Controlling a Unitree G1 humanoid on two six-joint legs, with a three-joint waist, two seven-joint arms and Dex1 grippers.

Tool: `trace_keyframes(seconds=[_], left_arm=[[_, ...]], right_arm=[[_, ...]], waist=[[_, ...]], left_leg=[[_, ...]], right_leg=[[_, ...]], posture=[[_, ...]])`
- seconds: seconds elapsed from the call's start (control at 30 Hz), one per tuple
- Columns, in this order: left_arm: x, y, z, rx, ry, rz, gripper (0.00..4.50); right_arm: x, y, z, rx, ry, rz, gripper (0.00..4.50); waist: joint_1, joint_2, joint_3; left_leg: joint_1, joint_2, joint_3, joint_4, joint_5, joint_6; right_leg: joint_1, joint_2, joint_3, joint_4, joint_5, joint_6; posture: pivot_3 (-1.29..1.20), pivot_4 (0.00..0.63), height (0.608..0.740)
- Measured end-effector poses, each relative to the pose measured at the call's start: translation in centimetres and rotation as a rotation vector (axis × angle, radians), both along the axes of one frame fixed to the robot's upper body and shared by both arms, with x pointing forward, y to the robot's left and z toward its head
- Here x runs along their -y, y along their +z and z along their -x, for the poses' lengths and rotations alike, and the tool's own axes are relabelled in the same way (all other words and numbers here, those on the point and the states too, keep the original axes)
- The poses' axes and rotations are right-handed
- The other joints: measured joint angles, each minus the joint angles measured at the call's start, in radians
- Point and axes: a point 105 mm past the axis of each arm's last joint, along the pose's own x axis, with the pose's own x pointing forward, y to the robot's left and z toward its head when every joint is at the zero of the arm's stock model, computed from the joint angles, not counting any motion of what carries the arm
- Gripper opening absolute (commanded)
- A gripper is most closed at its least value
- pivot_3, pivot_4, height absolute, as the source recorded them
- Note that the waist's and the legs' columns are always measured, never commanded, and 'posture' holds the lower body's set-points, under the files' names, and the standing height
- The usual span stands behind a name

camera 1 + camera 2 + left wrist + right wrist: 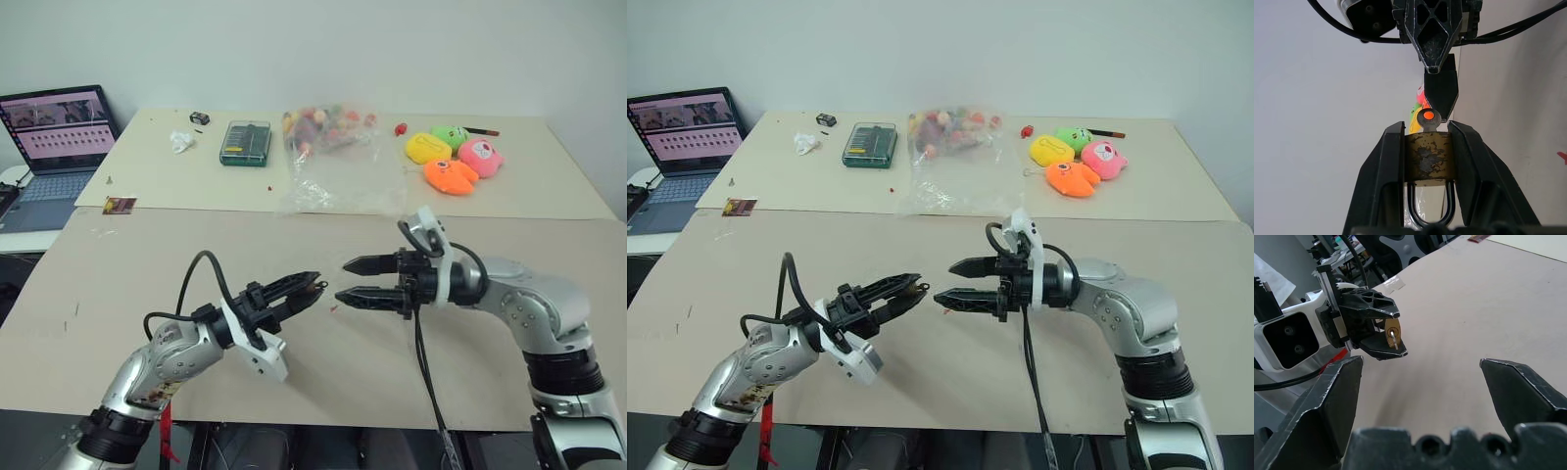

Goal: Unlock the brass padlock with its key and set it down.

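The left tool (1427,147) is clamped on the padlock (1429,157), one finger on each side of the brass body, the shackle pointing back toward the wrist. The key (1428,119) sticks out of the padlock's front end. The right tool (355,281) faces it just beyond, fingers apart and holding nothing, both above the tan surface (147,245). A red speck (333,308) lies below.
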Motion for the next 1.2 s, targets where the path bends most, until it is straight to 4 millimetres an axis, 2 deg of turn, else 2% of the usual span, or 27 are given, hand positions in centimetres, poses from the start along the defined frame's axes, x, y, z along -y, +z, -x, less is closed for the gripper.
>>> trace_keyframes(seconds=[0.03,0.2,0.23,0.27,0.3,0.57,0.73,0.83,0.93,1.2], left_arm=[[0.0,0.0,0.0,-0.001,0.001,0.001,0.84],[0.4,0.3,-0.1,0.007,-0.009,0.004,0.84],[0.4,0.3,-0.1,0.009,-0.010,0.006,0.84],[0.5,0.4,-0.1,0.010,-0.012,0.008,0.84],[0.5,0.4,-0.1,0.012,-0.013,0.009,0.84],[0.6,0.5,-0.1,0.015,-0.014,0.010,0.84],[0.7,0.6,-0.2,0.018,-0.015,0.013,0.84],[0.8,0.7,-0.2,0.019,-0.016,0.013,0.84],[0.8,0.7,-0.3,0.018,-0.014,0.013,0.84],[0.9,0.6,-0.2,0.013,-0.019,0.016,0.84]], right_arm=[[0.0,0.0,0.0,0.002,0.001,-0.003,3.23],[0.1,-0.8,0.4,-0.022,0.009,-0.007,1.36],[0.1,-0.8,0.4,-0.017,0.014,-0.009,1.14],[0.1,-0.7,0.5,-0.012,0.019,-0.013,0.65],[0.0,-0.7,0.5,-0.008,0.024,-0.015,0.44],[-0.2,-0.7,0.6,-0.005,0.039,-0.016,0.44],[-0.7,0.5,0.6,0.025,0.059,-0.017,0.44],[-0.8,0.8,0.6,0.031,0.061,-0.015,1.09],[-0.8,0.8,0.5,0.030,0.053,-0.012,2.07],[-1.1,1.3,0.4,0.044,0.057,-0.014,2.07]], waist=[[0.000,0.000,0.000],[0.000,0.000,0.000],[-0.001,0.000,0.000],[-0.002,0.000,0.000],[-0.002,0.000,0.000],[-0.001,0.000,0.000],[-0.001,0.000,0.000],[0.000,0.000,0.000],[0.000,0.000,0.000],[-0.001,0.000,0.000]], left_leg=[[0.000,0.000,0.000,0.000,0.000,0.000],[0.000,0.000,0.000,0.000,0.000,0.000],[0.000,0.000,0.000,0.000,0.000,0.000],[0.000,0.000,0.000,0.000,0.000,0.000],[0.000,0.000,0.000,0.000,0.000,0.000],[0.000,0.000,0.000,0.000,0.000,0.000],[0.000,0.000,0.000,0.000,0.000,0.000],[0.000,0.000,0.000,0.000,0.000,0.000],[0.000,0.000,0.000,0.000,0.000,0.000],[0.000,0.000,0.000,0.000,0.000,0.000]], right_leg=[[0.000,0.000,0.000,0.000,0.000,0.000],[0.000,0.000,0.000,0.000,0.000,0.000],[0.000,0.000,0.000,0.000,0.000,0.000],[0.000,0.000,0.000,0.000,0.000,0.000],[0.000,0.000,0.000,0.000,0.000,0.000],[0.000,0.000,0.000,0.000,0.000,0.000],[0.000,0.000,0.000,0.000,0.000,0.000],[0.000,0.000,0.000,0.000,0.000,0.000],[0.000,0.000,0.000,0.000,0.000,0.000],[0.000,0.000,0.000,0.000,0.000,0.000]], posture=[[0.00,0.150,0.740],[0.00,0.150,0.740],[0.00,0.150,0.740],[0.00,0.150,0.740],[0.00,0.150,0.740],[0.00,0.150,0.740],[0.00,0.150,0.740],[0.00,0.150,0.740],[0.00,0.150,0.740],[0.00,0.150,0.740]])
